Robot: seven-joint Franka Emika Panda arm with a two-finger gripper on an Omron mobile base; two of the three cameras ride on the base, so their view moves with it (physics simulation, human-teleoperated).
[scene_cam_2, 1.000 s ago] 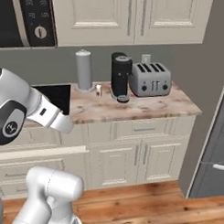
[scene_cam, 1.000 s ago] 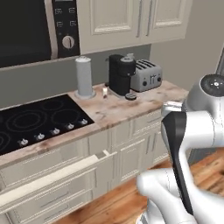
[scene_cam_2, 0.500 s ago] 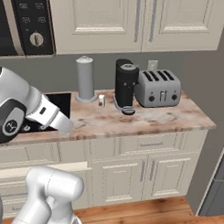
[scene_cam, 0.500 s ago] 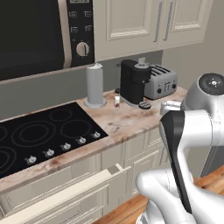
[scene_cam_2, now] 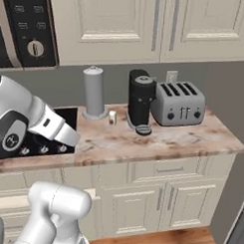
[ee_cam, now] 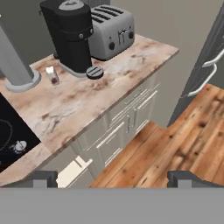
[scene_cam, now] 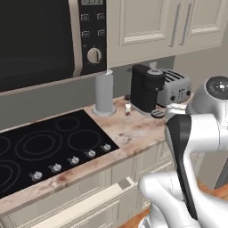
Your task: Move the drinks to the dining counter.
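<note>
Drinks first: we make out one small bottle-like container (ee_cam: pixel 52 75), pale on top and reddish lower down, too small for us to read its cap. It stands well apart from our gripper (ee_cam: pixel 114 178).

The gripper's two fingers are spread wide with nothing between them. In the hand view they hang above the wooden floor (ee_cam: pixel 175 144), out in front of the pale cabinet fronts (ee_cam: pixel 131 113). Just below the counter edge one drawer (ee_cam: pixel 74 170) sits pulled slightly open.

Beyond that lies the marbled counter (ee_cam: pixel 87 105). The small container stands upright on it, between the tall grey cylinder (ee_cam: pixel 13 61) and the black coffee machine (ee_cam: pixel 72 35), near both and touching neither as far as we can tell. The silver toaster (ee_cam: pixel 111 30) stands just beside the coffee machine, on its far side from the container.

The black cooktop (scene_cam: pixel 53 147) is set into the counter on the other side of the grey cylinder, with the microwave (scene_cam: pixel 40 40) mounted above it. Cream wall cabinets (scene_cam_2: pixel 147 25) hang over the toaster end. Our white arm (scene_cam: pixel 187 147) rises in front of the counter.
</note>
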